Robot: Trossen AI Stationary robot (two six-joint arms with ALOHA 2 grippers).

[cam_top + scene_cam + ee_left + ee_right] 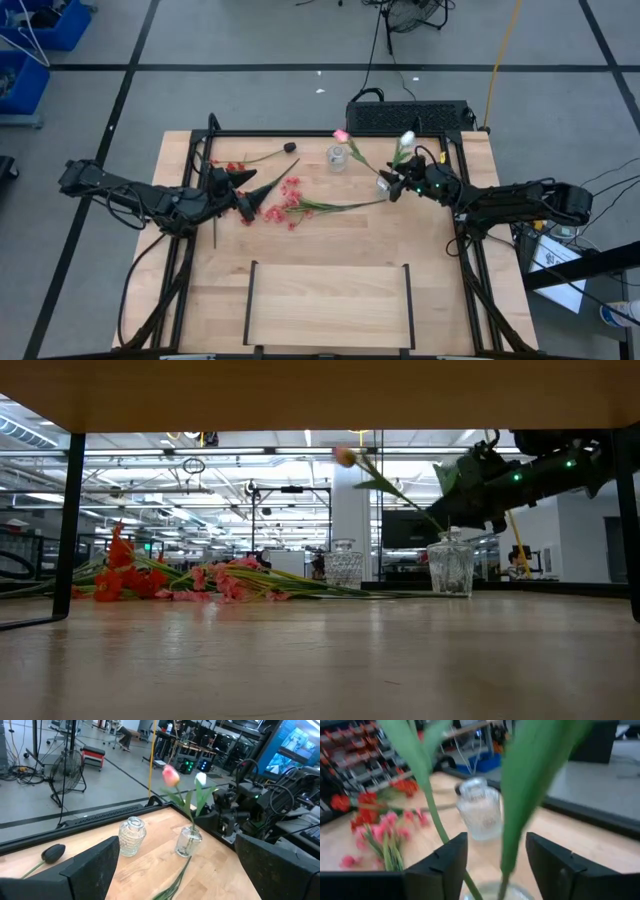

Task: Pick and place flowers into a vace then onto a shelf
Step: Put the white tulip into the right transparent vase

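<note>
Step in hand looked like the release after loading stems: right gripper [392, 186] stood at the vase [385, 183], table's 2 o'clock, jaws apart around the stalks (nothing pinched in its wrist view), white tulip bud [407, 138] and pink-red tulip bud [341, 135] already standing in it. Left gripper [252, 208] waited wide open by the red and pink sprays [290, 200] near centre. Shelf [328, 300] sat at 6 o'clock. Next probably: back off cleanly, fetch another stem

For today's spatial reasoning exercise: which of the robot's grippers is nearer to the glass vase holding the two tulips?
Right. The right gripper is right at the vase with the tulips, fingers open either side of the stems. The left gripper waits far across the table, beside the red and pink flowers.
</note>
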